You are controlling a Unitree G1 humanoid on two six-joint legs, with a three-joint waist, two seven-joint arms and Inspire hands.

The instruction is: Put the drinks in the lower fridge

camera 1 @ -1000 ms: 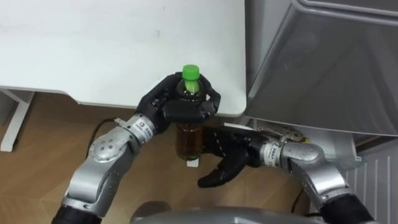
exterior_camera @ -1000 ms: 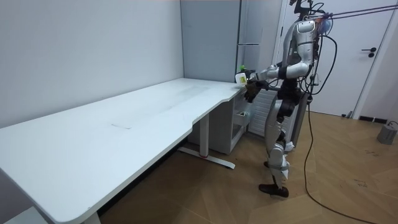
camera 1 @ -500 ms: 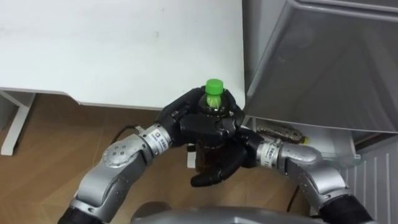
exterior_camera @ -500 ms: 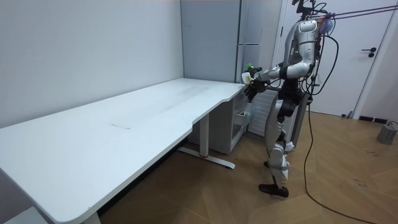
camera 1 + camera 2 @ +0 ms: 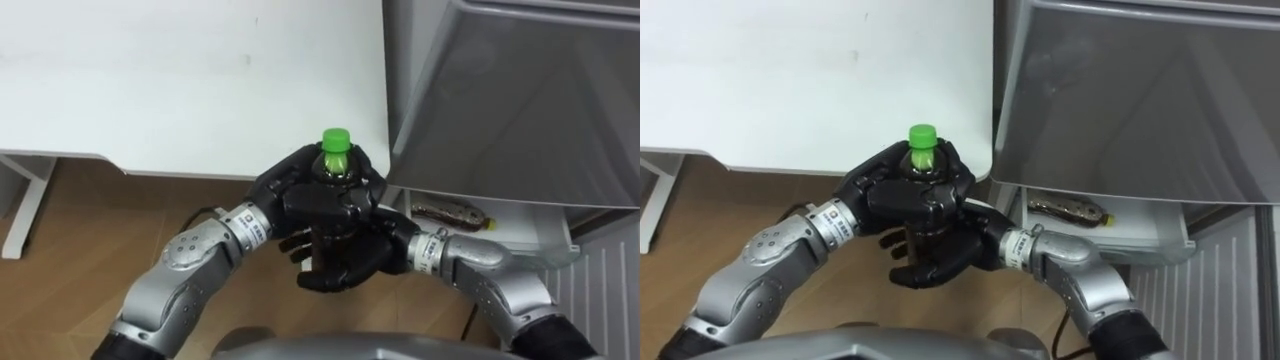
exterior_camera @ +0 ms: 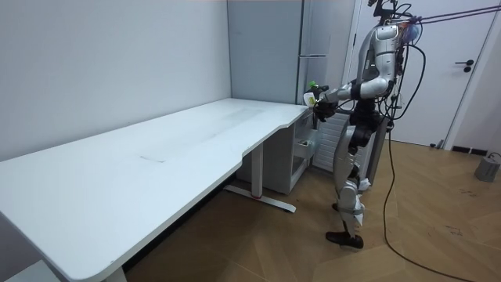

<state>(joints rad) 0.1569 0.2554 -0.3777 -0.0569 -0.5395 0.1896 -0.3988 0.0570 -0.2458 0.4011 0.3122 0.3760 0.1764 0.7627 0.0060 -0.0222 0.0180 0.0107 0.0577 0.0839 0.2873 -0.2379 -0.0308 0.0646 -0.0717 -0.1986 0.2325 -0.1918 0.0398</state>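
Holds the bottle (image 5: pixel 337 165) upright in both hands, in the air just in front of the corner of the white surface (image 5: pixel 180 80) and not standing on it. Grips the neck with the left hand (image 5: pixel 310 195), with the fingers curled tightly round it just below the green cap (image 5: pixel 337 139). Supports the lower body from below and from the right side with the right hand (image 5: pixel 350 262), with the fingers half curled round the dark part and touching it, spread a little at the tips. Carries in this way a clear bottle with a dark brown drink inside, closed by the bright green cap, with most of its body hidden behind the black fingers of the two hands. Faces the grey fridge (image 5: pixel 520 100) directly at the right of the surface, with the lower compartment open below the grey front. Looks down there on a white shelf (image 5: pixel 525 235) with a second bottle (image 5: pixel 450 213) lying on its side, apart from both hands. Stands, in the room view, at the far end of the long surface, close before the fridge, upright on both legs, with both hands raised together in front of the chest.
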